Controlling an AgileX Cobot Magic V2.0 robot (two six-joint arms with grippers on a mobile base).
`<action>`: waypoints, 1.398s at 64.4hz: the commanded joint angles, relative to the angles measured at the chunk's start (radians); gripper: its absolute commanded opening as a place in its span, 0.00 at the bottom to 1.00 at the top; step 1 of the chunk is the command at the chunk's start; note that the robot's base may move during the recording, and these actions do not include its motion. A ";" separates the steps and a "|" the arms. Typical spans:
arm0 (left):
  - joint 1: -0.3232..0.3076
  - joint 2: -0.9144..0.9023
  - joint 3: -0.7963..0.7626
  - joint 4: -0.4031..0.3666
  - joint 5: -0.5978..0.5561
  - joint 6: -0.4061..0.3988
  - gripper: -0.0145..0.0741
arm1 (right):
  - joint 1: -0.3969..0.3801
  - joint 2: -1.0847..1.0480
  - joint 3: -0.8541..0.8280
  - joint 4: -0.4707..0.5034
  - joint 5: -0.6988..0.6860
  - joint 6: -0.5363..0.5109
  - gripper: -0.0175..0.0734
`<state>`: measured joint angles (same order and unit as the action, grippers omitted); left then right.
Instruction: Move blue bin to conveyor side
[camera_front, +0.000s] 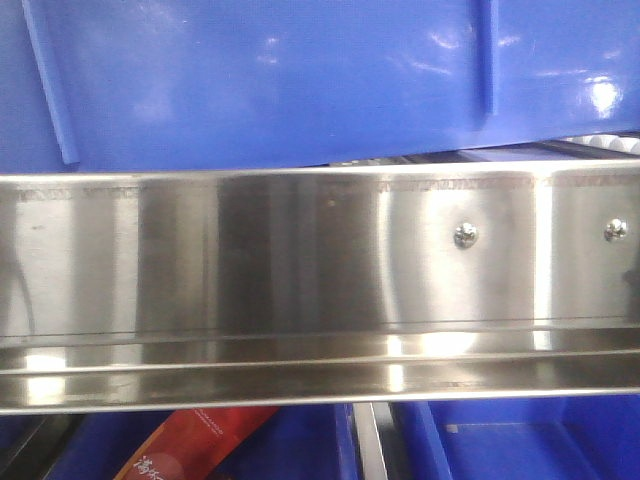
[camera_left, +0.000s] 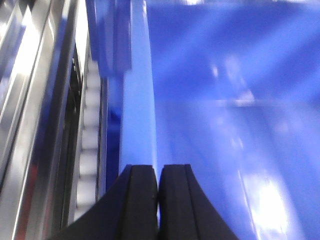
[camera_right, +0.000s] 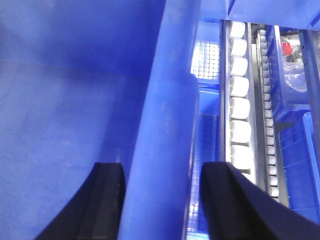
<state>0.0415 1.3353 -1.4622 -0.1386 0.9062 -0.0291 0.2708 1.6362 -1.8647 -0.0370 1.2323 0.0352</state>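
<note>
The left gripper, in its own wrist view, has its two black fingers drawn almost together, with only a sliver of blue between them; they sit at the pale rim of the blue bin, but whether they pinch any part of it cannot be told. A row of white rollers runs just beside the bin's outer wall. In the right wrist view the right gripper is spread wide and holds nothing, one finger inside the bin and one outside, straddling the thick rolled rim without visibly touching it. The rollers again lie alongside, with smaller blue bins beyond. That rim looks the best place to grip: the plastic seems stiff and the bin fairly light if empty, but the glossy walls would likely be slippery, and a bin this broad may twist unless both sides are held. In the front view the bin's wall fills the top, standing above and behind a polished steel rail with two screws. Below the rail a red packet carries pale characters too small to read. The bin shows no label.
</note>
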 joint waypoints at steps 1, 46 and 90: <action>-0.005 0.013 -0.007 -0.007 -0.069 0.000 0.21 | -0.001 -0.003 0.001 -0.039 -0.011 0.017 0.10; -0.005 0.165 -0.007 -0.017 -0.060 -0.026 0.44 | -0.001 -0.003 0.001 -0.039 -0.011 0.017 0.10; -0.005 0.175 -0.007 -0.020 -0.037 -0.026 0.15 | -0.001 -0.003 0.001 -0.038 -0.011 0.017 0.10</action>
<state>0.0415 1.5027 -1.4702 -0.1563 0.8482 -0.0527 0.2726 1.6362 -1.8647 -0.0389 1.2323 0.0352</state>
